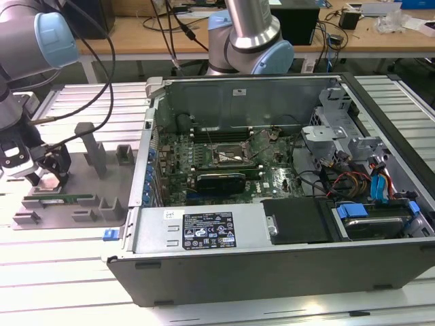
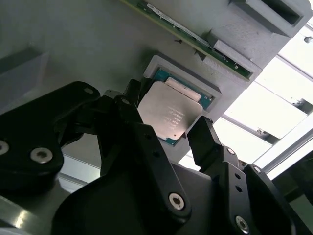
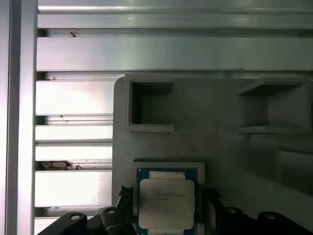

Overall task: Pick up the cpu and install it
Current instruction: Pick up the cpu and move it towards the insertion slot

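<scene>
We see the gripper (image 2: 167, 108) set low over the grey fixture tray (image 1: 88, 204) at the exterior view's left, well apart from the open computer case (image 1: 272, 272); its jaws are spread wide, one black finger (image 2: 203, 129) on each side of the cpu (image 2: 168, 110); we judge that they are not yet clamped, though we cannot tell whether a pad touches an edge. The cpu lies flat, silver top up, in a shallow square nest (image 3: 168, 166) on that tray, directly beneath and between the fingers; it is nearly square, so no long axis matters, and the fingers face two opposite edges. The nest's raised rim hugs the chip closely; a memory stick (image 2: 195, 36) lies just beyond it; the way upward looks free.
</scene>
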`<control>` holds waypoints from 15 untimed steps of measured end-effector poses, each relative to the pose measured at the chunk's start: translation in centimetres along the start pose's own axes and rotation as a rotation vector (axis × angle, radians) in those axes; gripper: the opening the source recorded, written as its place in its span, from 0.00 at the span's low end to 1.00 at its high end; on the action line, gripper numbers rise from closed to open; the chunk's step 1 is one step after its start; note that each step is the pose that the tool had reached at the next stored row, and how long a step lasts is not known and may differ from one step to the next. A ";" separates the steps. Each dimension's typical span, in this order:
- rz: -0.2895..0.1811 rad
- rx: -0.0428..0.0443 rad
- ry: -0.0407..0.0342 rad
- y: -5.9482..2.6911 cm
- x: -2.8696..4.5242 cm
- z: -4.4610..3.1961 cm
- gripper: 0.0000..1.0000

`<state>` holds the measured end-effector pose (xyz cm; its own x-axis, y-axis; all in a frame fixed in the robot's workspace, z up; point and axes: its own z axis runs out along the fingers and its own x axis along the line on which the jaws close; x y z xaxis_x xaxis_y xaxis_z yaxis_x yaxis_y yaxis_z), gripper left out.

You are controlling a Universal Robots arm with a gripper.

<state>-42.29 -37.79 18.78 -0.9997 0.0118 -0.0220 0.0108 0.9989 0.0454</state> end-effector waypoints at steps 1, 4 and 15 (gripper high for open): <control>0.000 0.0000 0.0000 0.00 0.00 0.00 0.66; 0.000 -0.0041 0.0011 0.00 0.00 0.15 0.66; 0.001 -0.0041 0.0060 -0.01 -0.07 0.14 0.66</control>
<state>-42.21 -37.79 18.64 -0.9998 0.0121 -0.0160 0.0113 0.9987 0.0494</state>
